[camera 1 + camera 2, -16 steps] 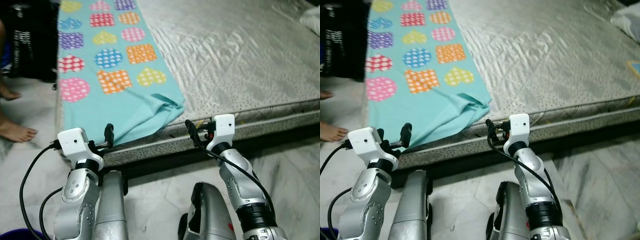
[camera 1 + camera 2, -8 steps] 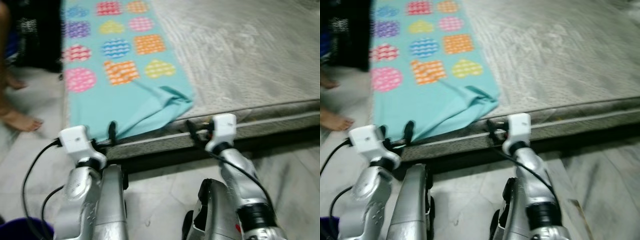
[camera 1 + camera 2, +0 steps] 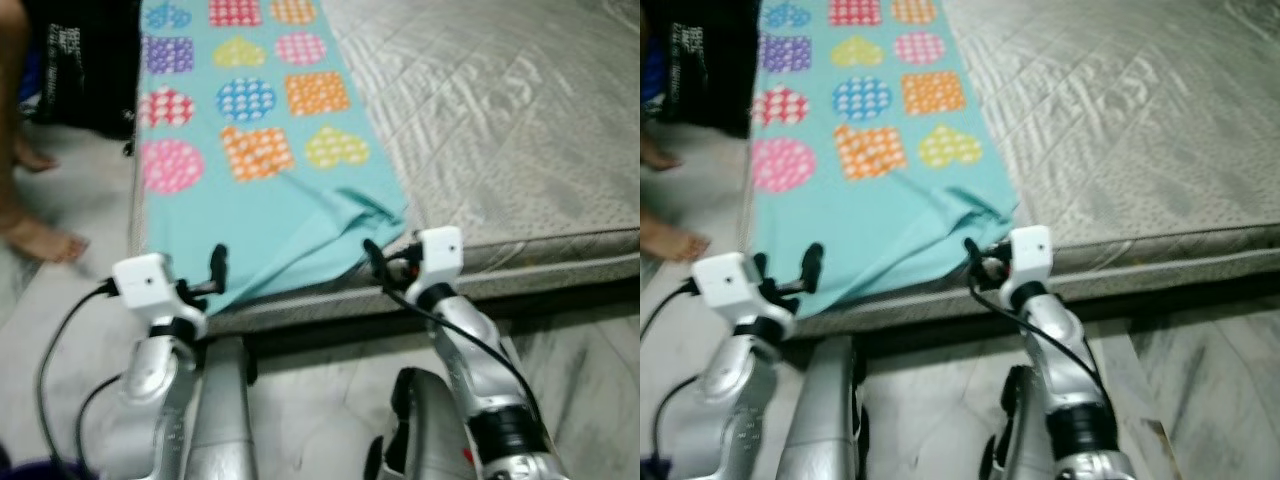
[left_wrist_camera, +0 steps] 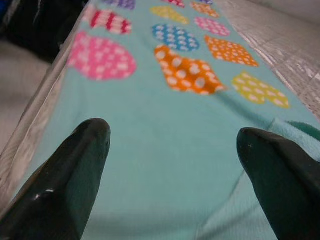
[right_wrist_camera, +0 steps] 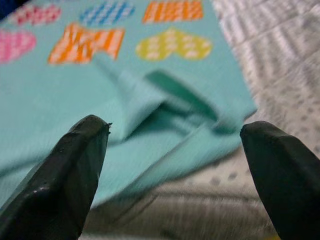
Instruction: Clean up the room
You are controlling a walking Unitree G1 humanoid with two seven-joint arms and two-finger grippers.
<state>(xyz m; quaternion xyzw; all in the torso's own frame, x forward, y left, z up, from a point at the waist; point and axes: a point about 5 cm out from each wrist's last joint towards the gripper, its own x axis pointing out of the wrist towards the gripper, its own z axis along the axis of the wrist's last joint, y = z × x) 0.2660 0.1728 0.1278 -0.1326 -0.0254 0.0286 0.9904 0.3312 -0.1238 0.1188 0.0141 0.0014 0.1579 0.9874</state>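
The turquoise blanket (image 3: 260, 170) lies lengthwise along the mattress (image 3: 520, 130) edge.

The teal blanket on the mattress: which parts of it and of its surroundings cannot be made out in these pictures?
- Teal blanket: its far end is cut off by the top edge in both eye views.
- Its folded corner: what lies under the fold is hidden by the cloth itself.
- Person beside the mattress: cut off by the left edge, with a bare foot in view.
- Dark object: too dark to identify.
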